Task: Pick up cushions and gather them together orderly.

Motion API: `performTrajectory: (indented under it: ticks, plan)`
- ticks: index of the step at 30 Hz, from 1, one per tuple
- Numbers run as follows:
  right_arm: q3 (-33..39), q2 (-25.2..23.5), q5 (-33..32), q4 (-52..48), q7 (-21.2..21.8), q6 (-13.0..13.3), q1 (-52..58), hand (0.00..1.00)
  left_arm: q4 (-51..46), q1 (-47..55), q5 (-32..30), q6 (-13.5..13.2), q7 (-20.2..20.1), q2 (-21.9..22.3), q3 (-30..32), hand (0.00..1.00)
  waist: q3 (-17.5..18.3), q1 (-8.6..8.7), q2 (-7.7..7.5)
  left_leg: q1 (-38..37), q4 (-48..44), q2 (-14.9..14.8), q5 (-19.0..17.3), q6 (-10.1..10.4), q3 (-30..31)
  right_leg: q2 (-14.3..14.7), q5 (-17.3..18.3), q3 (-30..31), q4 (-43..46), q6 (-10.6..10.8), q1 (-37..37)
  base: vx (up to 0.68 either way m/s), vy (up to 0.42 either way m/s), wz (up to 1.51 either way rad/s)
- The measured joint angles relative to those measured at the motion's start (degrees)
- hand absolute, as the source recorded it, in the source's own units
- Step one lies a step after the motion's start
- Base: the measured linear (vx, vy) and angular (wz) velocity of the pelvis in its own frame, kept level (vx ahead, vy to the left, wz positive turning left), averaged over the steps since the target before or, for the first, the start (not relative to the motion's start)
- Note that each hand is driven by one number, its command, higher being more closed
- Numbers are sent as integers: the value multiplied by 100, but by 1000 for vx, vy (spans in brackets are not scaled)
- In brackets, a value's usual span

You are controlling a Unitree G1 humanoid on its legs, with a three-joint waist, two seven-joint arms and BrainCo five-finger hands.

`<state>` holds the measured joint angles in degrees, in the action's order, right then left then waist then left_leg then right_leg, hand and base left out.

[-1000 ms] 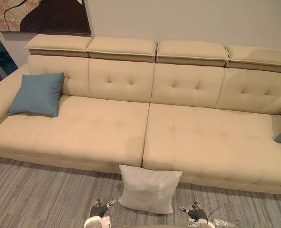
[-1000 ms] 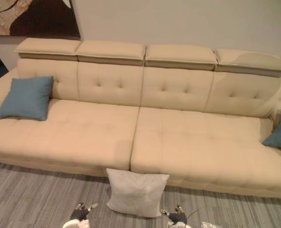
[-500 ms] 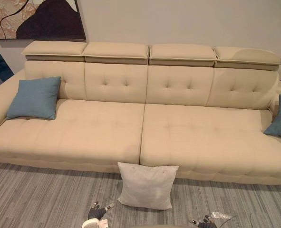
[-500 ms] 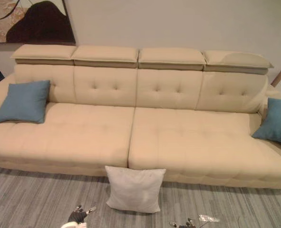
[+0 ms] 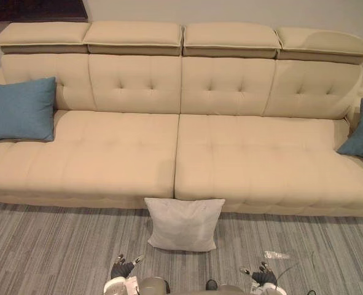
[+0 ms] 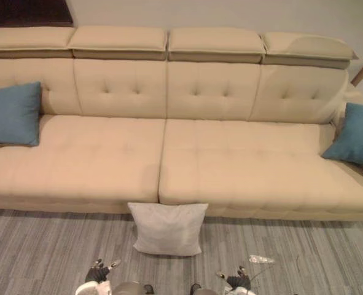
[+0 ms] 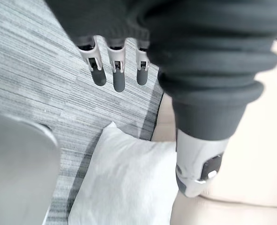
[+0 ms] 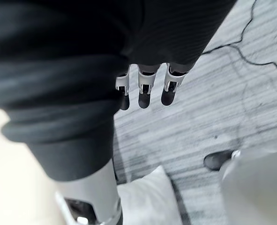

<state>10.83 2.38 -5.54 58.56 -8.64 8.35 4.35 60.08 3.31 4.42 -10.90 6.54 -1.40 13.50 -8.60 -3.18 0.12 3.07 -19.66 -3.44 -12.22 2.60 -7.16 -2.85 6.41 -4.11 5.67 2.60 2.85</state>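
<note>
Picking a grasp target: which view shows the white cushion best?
Left eye view: the white cushion stands whole and near centre on the floor against the sofa front. Right eye view shows it whole too. Left wrist view cuts off part of it; right wrist view catches a corner.

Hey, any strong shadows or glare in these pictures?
Left eye view: soft, even light on the sofa, only a thin dark band under its headrests, no glare. Left wrist view: the white cushion looks bright, without glare.
</note>
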Motion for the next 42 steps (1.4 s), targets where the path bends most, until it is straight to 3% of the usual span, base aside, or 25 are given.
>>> performTrajectory:
  ticks: [7,9,11,12,14,16,17,18,22,26,31,32,37,42]
  plan:
    - [-295,-37,336,-149,-28,-49,-305,0,-104,13,16,4,-25,43,-110,0,20,-159,9,-49,374,-65,-121,-99,-282,105,-43,350,114,-30,-325,-11,15,-24]
    - [-453,-20,381,-155,-30,-57,-370,0,-105,4,-36,4,-29,54,-144,0,28,-251,9,-161,423,-29,-202,-141,-592,44,164,598,660,85,-600,-23,73,-70]
    - [-554,-29,557,-156,-43,-86,-416,0,-92,-4,-94,7,-21,5,-350,0,21,-169,-7,-303,494,85,-200,-185,-703,-109,390,504,2020,329,-1262,10,69,-21]
    - [-568,-37,556,-156,-45,-98,-404,0,-92,-5,-94,7,-22,-4,-351,0,22,-163,-19,-324,503,107,-195,-192,-702,-134,401,478,2229,347,-1350,40,68,0]
    - [-667,-67,558,-158,-53,-114,-370,0,-98,-46,-86,5,-4,-2,-343,0,45,-144,-65,-449,548,139,-207,-225,-627,-210,621,380,2700,293,-1597,66,12,16]
    - [-710,-128,557,-158,-73,-110,-375,0,-109,-56,-85,-2,27,-48,-336,0,86,-141,-133,-392,492,165,-215,-207,-444,-218,550,381,2221,245,-1556,78,-64,43]
    - [-713,-167,557,-158,-86,-106,-382,0,-110,-68,-83,-8,59,-87,-335,0,112,-138,-255,-289,416,229,-223,-186,-301,-240,474,413,1933,104,-1503,91,-137,67]
    - [-711,-183,555,-149,-105,-107,-475,0,-104,-222,-79,-6,91,-68,-334,0,77,-154,-278,-109,270,188,-241,-155,-102,-244,546,292,1717,11,-1391,70,-156,73]
    - [-962,-15,547,-179,-169,-100,-990,0,-287,-553,76,-20,117,195,-337,0,-200,-198,-68,866,-413,-46,-296,-15,338,-111,446,-180,1779,-108,-1831,-20,-133,50]
    - [-1102,46,527,-698,-365,-12,-1502,0,-610,-1106,371,-122,348,156,-300,0,-638,-285,-77,2078,-1367,-103,-324,30,685,-128,512,-475,2606,-220,-2812,-163,-102,40]
    - [-1071,178,257,-1047,-620,85,-2208,0,-1033,-1796,815,-292,681,80,-15,0,-1057,-302,-84,3373,-2476,-91,-652,188,947,-255,944,-618,3705,-430,-3981,-226,-45,23]
    - [-959,172,79,-1046,-681,87,-2409,0,-1170,-2049,998,-350,764,10,140,0,-1094,-302,-128,3936,-2818,-84,-680,209,1016,-293,1023,-661,4040,-419,-4514,-255,-34,16]
    - [-590,191,-89,-1026,-852,78,-3069,0,-1220,-2792,1310,-395,894,-398,244,0,-1335,-274,-205,5055,-3290,-84,-594,251,1140,-372,1058,-768,4564,-438,-5557,-229,-48,13]
    - [40,411,-512,-959,-1046,82,-4364,0,-1221,-3820,1524,-407,957,-1016,210,0,-1546,-179,-243,6308,-3492,-109,-280,292,1219,-390,821,-834,4765,-470,-6766,-143,-24,1]
